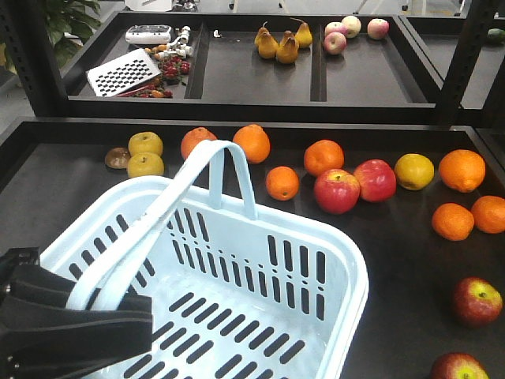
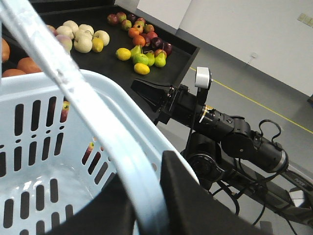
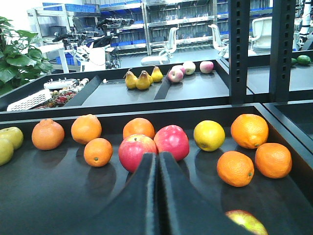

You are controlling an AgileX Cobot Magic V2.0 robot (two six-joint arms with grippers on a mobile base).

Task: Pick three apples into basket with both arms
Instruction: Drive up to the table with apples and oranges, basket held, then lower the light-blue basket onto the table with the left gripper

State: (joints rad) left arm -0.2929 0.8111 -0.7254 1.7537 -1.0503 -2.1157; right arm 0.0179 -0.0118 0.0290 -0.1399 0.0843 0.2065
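Pale blue plastic, smooth and glossy: the basket (image 1: 357, 300) stands at the near left of the matt black desk (image 1: 394, 260). It is rectangular with rounded corners, and its walls and floor are cut with oblong slots. Its arched handle (image 1: 177, 193) passes between the left jaws, black wedges clenched on it. The right jaws, of like wedge shape, are pressed flat together, their tips facing two glossy bright red apples (image 3: 138, 151) among round, dimpled oranges (image 3: 88, 128). Two dark maroon apples (image 1: 476, 301), skins flecked yellow-green, lie on the desk to the right of the basket, apart from it.
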